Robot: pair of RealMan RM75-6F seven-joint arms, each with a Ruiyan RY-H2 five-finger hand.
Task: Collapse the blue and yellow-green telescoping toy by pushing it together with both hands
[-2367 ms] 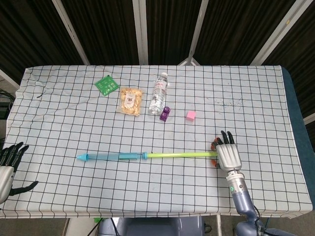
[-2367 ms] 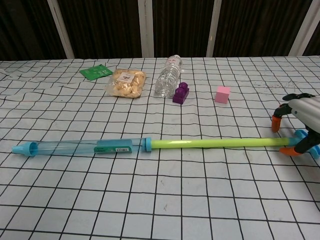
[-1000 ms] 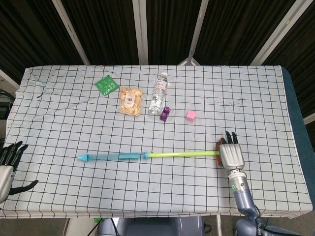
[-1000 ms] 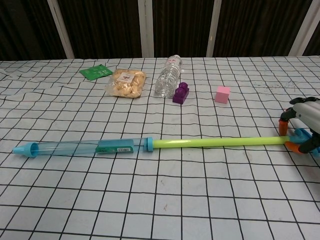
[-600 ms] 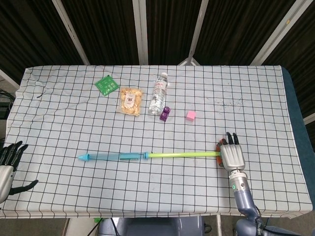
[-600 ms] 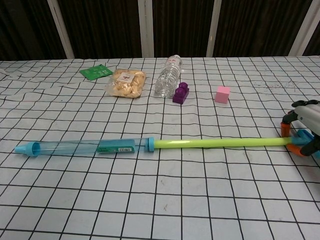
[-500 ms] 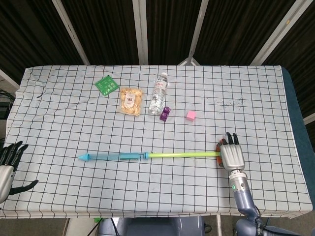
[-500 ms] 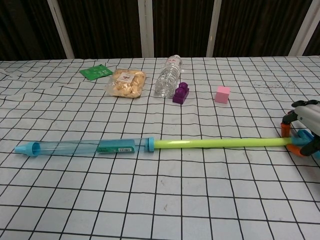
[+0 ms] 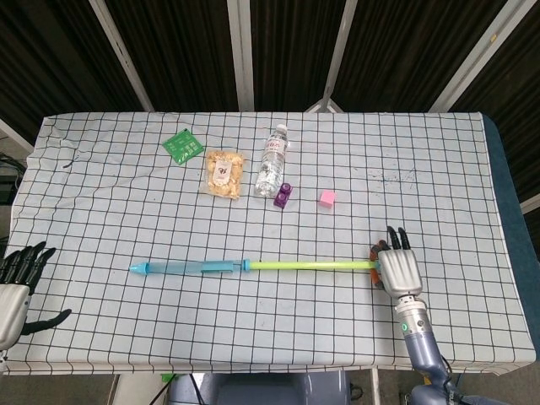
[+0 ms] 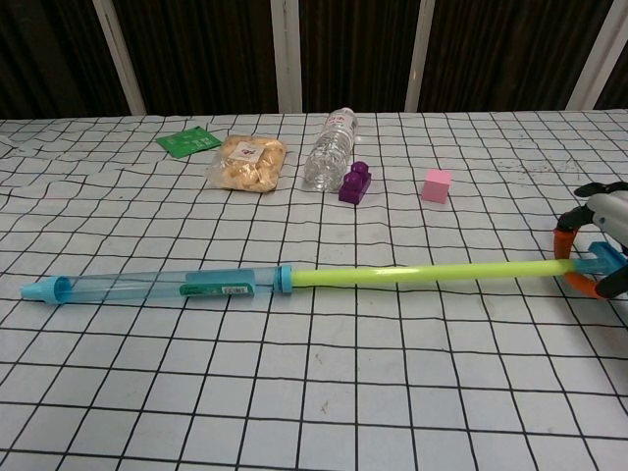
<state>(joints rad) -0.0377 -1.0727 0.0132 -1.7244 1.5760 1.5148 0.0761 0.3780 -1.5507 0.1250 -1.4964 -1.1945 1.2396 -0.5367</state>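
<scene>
Head view shows one telescoping toy [image 9: 253, 266], one water bottle [image 9: 271, 163], one snack bag [image 9: 223, 174], one green packet [image 9: 182, 145], one purple block [image 9: 283, 195] and one pink cube [image 9: 327, 198] on the checkered tabletop [image 9: 439, 169]. The toy lies below the middle of the tabletop, long axis from 9 to 3 o'clock, blue tip at 9 and yellow-green rod at 3, where the right hand [image 9: 396, 268] has its fingers [image 10: 567, 235] gripping the rod's end; the left hand [image 9: 17, 291] is spread open, holding nothing, at the tabletop's 8 o'clock edge. Compared with half a second ago, the rod's gripped end sits higher off the tabletop in the chest view, and the blue tube has slid slightly toward 9 o'clock.
</scene>
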